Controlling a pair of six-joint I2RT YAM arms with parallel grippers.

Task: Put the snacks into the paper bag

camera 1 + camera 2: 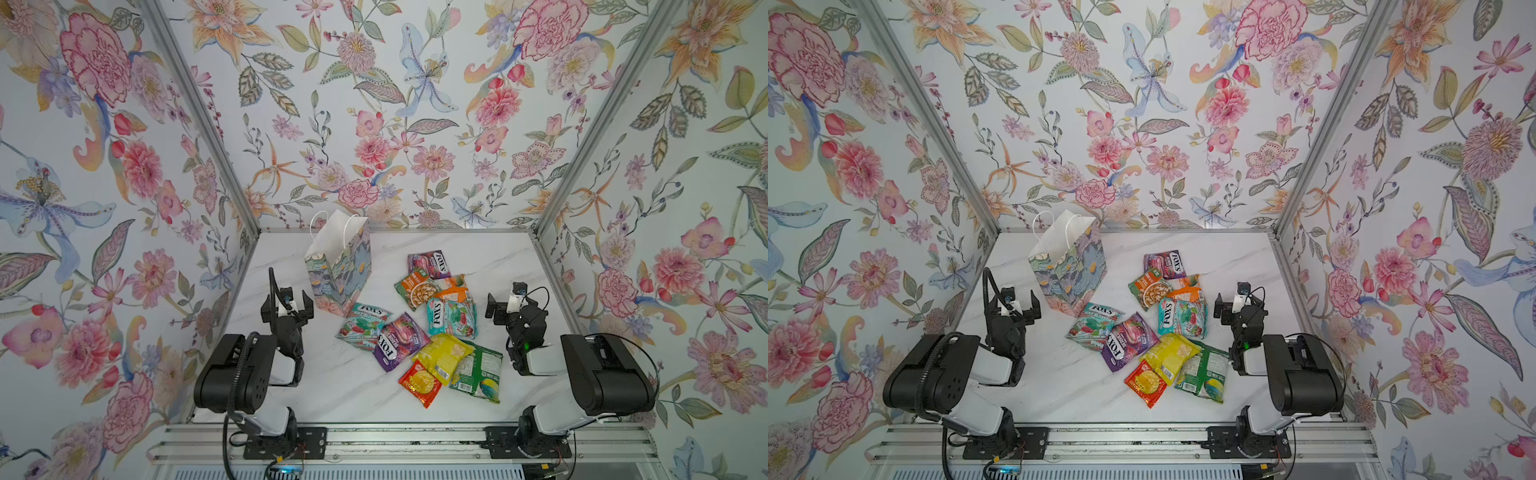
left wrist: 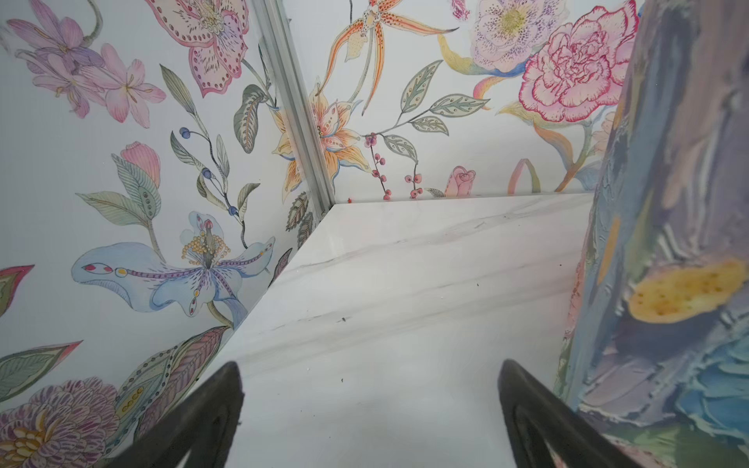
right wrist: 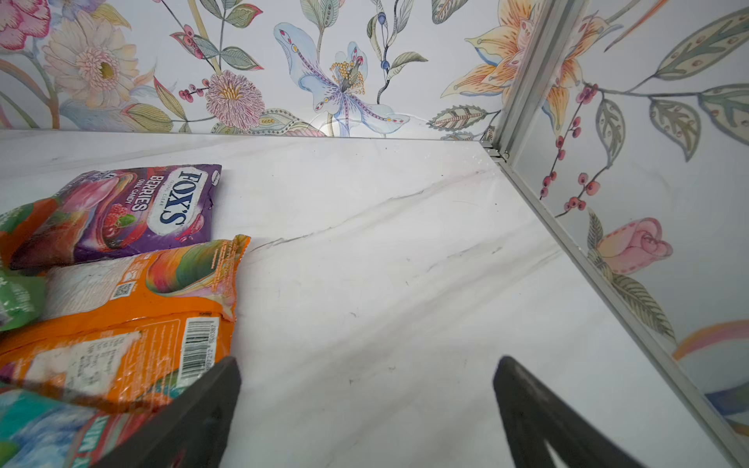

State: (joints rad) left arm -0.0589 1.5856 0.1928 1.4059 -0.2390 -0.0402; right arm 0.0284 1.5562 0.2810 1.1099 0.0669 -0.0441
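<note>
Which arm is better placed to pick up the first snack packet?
Probably the right. The right fingers, open, sit just beside the orange packet and the teal FOX'S packet. The left fingers, also open, stand next to the paper bag, farther from the pile.

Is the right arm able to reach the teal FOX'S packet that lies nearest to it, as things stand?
Probably yes. The right gripper stands open close beside that teal FOX'S packet, with only bare marble table between them and nothing standing in the way.
</note>
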